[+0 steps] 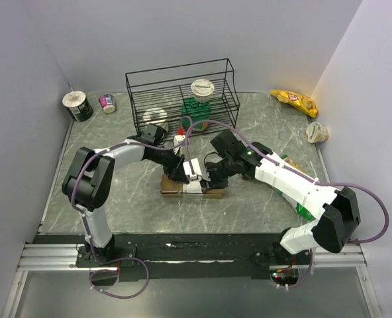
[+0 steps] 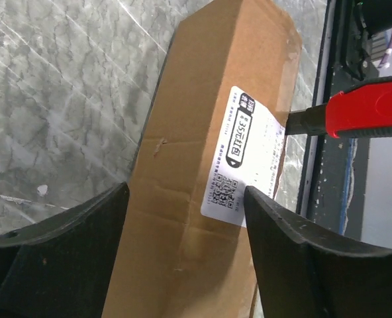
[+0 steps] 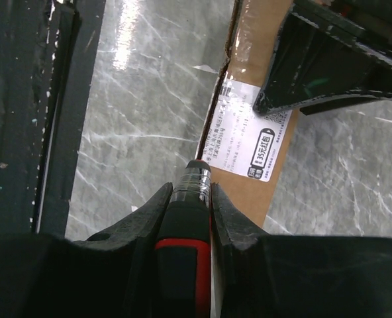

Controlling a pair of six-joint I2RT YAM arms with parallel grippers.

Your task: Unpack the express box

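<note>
From above, the express box (image 1: 193, 185) lies flat at mid-table (image 1: 140, 209), just in front of the one black wire rack (image 1: 183, 83). Bare marble stays open on its near side and to its left. The left gripper (image 1: 181, 169) and right gripper (image 1: 212, 175) meet over it. Three containers stand inside the rack, and two cups (image 1: 77, 105) sit at the far-left corner. One yellow bag (image 1: 293, 100) and one tub (image 1: 317, 132) lie by the right wall, and one green packet (image 1: 307, 212) is partly under the right arm.

At the left wrist, the box runs lengthwise between fingers (image 2: 70, 258) spread wide to either side of it, gripping nothing. One white label (image 2: 239, 156) faces up. A red-handled cutter (image 2: 368, 109) touches the box's long edge beside the label.

At the right wrist, the fingers (image 3: 149, 212) are clamped narrow on the cutter, its tip on the box's edge at the label. Open table lies to the left, up to the dark rail (image 3: 24, 132).
</note>
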